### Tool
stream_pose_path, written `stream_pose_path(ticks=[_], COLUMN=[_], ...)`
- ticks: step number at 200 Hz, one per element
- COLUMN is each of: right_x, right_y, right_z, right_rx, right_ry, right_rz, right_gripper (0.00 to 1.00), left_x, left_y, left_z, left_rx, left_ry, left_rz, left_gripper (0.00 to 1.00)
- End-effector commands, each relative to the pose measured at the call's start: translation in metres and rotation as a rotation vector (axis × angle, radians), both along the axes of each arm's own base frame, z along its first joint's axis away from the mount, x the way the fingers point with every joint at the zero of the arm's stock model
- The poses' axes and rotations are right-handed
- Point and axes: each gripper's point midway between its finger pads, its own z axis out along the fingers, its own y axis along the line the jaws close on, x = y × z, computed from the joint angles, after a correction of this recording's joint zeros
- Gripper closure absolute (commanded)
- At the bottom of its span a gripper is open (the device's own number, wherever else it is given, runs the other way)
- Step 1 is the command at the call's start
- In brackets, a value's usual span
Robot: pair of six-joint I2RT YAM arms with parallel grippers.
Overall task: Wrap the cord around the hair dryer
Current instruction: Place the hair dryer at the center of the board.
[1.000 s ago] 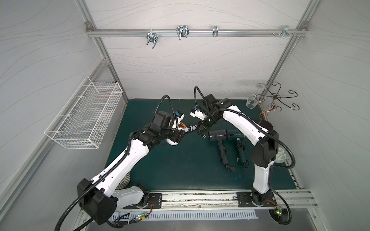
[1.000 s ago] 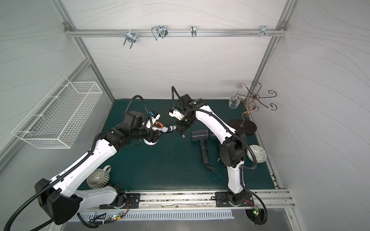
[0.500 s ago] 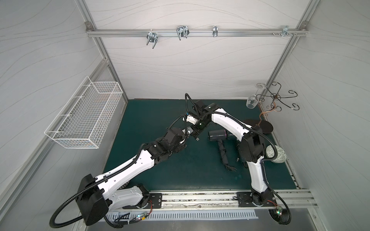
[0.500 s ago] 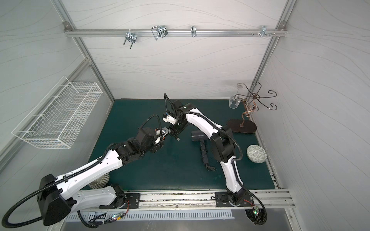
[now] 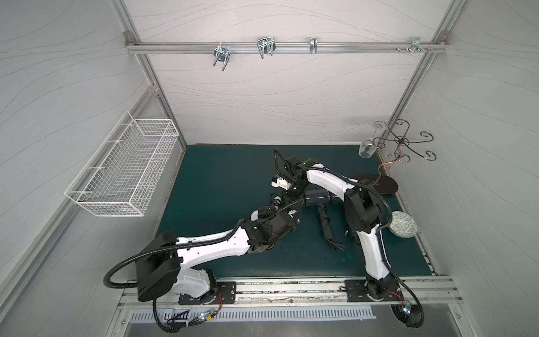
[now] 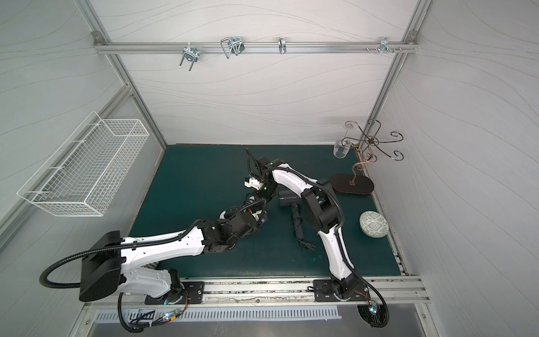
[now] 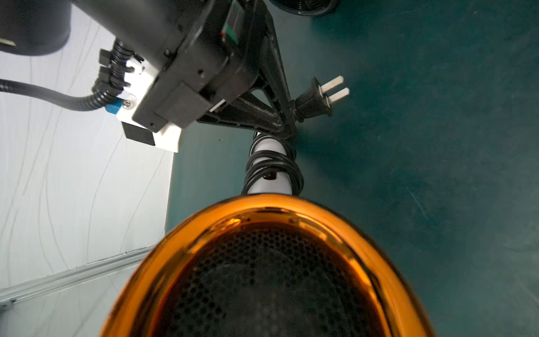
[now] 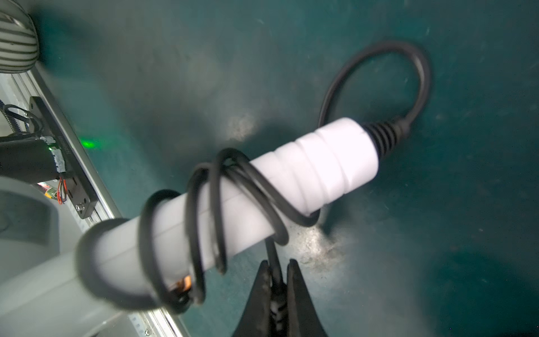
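Right gripper (image 8: 275, 267): pressed together on the cord (image 8: 215, 210), just behind the plug (image 7: 315, 100) and close beside the handle (image 8: 291, 181).
Left gripper (image 5: 267, 208): the jaws are hidden. You seem to be clasping the hair dryer (image 7: 268, 277) by its barrel, as it hangs clear of the mat (image 8: 175, 73).
Dryer position: centre of both top views, between your two wrists.
Cord feel: probably stiff and springy, and its loose coils will slip if you slacken.
Grip advice: stay near the plug, because the glossy barrel looks slippery.
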Motion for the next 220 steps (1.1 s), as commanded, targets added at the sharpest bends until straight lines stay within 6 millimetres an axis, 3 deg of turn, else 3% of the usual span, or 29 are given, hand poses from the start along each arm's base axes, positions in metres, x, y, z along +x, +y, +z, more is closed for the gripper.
stream_pose_path(ticks=[1, 31, 83, 104, 135, 162, 198, 211, 220], right_x=[0.022, 0.025, 0.03, 0.033, 0.034, 0.031, 0.026, 0.024, 0.023], right_y=[0.011, -0.001, -0.012, -0.015, -0.018, -0.017, -0.019, -0.02, -0.021], right_z=[0.013, 0.004, -0.002, -0.003, 0.002, 0.006, 0.006, 0.006, 0.006], right_rx=[0.128, 0.129, 0.139, 0.138, 0.156, 0.167, 0.162, 0.155, 0.148], right_ry=[-0.056, -0.004, 0.054, 0.08, 0.101, 0.125, 0.158, 0.168, 0.172], right_rz=[0.002, -0.021, -0.049, -0.063, -0.073, -0.068, -0.065, -0.066, -0.066], right_gripper=[1.0, 1.0, 1.0, 0.96, 0.81, 0.68, 0.37, 0.23, 0.05], left_x=[-0.028, -0.043, -0.056, -0.06, -0.065, -0.073, -0.074, -0.074, -0.074], left_y=[-0.011, -0.017, -0.007, -0.008, -0.007, -0.009, -0.013, -0.016, -0.019], left_z=[-0.04, -0.063, -0.105, -0.116, -0.122, -0.126, -0.122, -0.118, -0.114], left_rx=[0.084, 0.108, 0.215, 0.244, 0.253, 0.251, 0.233, 0.219, 0.204], left_ry=[0.189, 0.26, 0.368, 0.386, 0.401, 0.462, 0.466, 0.471, 0.471], left_rz=[-0.089, -0.091, 0.029, 0.05, 0.077, 0.09, 0.088, 0.088, 0.086], left_gripper=[1.0, 1.0, 1.0, 1.0, 1.0, 0.71, 0.24, 0.09, 0.02])
